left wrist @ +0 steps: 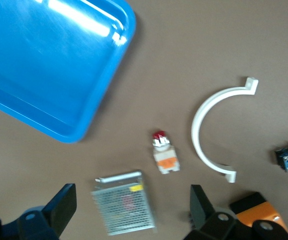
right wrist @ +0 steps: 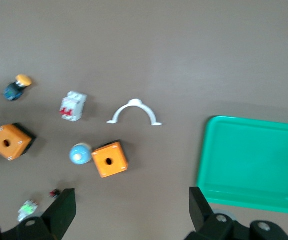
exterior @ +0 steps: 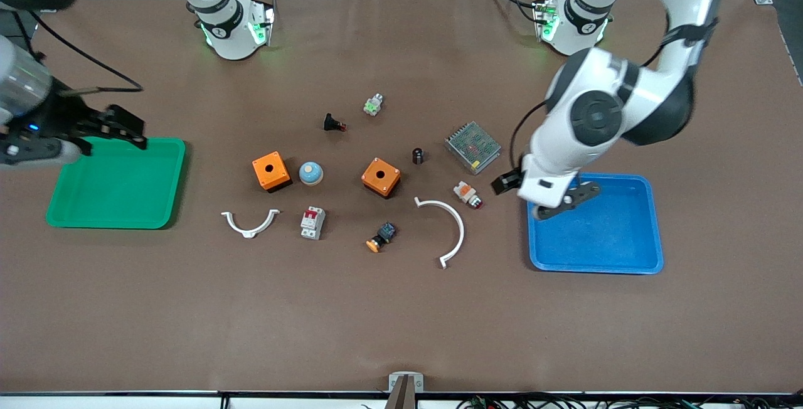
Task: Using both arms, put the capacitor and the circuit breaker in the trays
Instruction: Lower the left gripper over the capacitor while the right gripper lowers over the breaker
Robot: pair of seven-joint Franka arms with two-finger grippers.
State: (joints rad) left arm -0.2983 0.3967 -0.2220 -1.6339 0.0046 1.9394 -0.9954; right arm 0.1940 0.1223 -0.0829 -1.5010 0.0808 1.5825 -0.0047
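Observation:
The capacitor (exterior: 418, 155) stands on the table between an orange box (exterior: 381, 177) and a mesh power supply (exterior: 473, 147). It does not show clearly in either wrist view. The circuit breaker (exterior: 312, 222) lies nearer the front camera than a blue-white dome (exterior: 310, 172). It also shows in the right wrist view (right wrist: 72, 106). My left gripper (exterior: 541, 194) is open and empty over the blue tray's (exterior: 596, 258) edge, with the power supply (left wrist: 123, 202) between its fingers (left wrist: 63, 205) in its wrist view. My right gripper (exterior: 128, 130) is open and empty over the green tray's (exterior: 119, 208) edge.
A second orange box (exterior: 271, 170), a black push-button (exterior: 334, 123), a green-lit part (exterior: 373, 105), an indicator lamp (exterior: 467, 194), a black-blue switch (exterior: 381, 238) and two white curved clamps (exterior: 249, 222) (exterior: 448, 230) lie mid-table.

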